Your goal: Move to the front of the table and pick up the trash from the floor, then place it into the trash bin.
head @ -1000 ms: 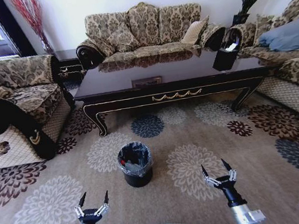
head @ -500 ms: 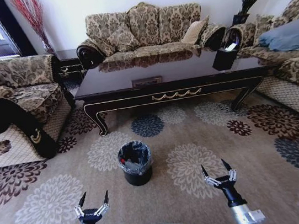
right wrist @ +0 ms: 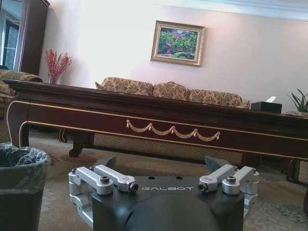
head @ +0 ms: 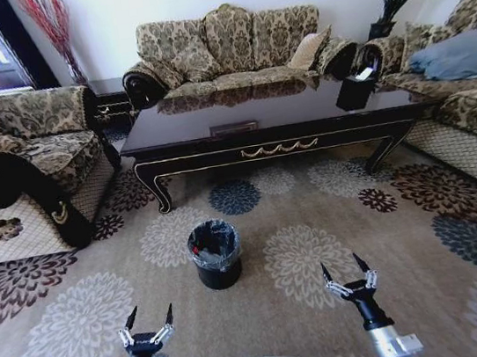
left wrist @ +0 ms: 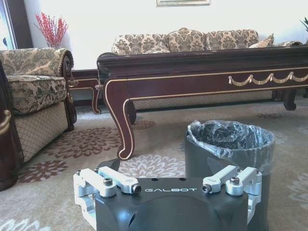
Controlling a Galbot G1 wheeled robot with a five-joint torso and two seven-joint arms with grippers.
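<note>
Ahead on the floor (head: 72,255), the trash bin (head: 216,253) stands between both spread tools, left tool (head: 147,324) and right tool (head: 345,272).

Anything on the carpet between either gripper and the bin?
Nothing visible. Open carpet lies between the trash bin and both open, empty grippers: left gripper, right gripper. The table stands beyond the bin.

Black GALBOT-marked wrists, silver screwed brackets, pointed black tips.
</note>
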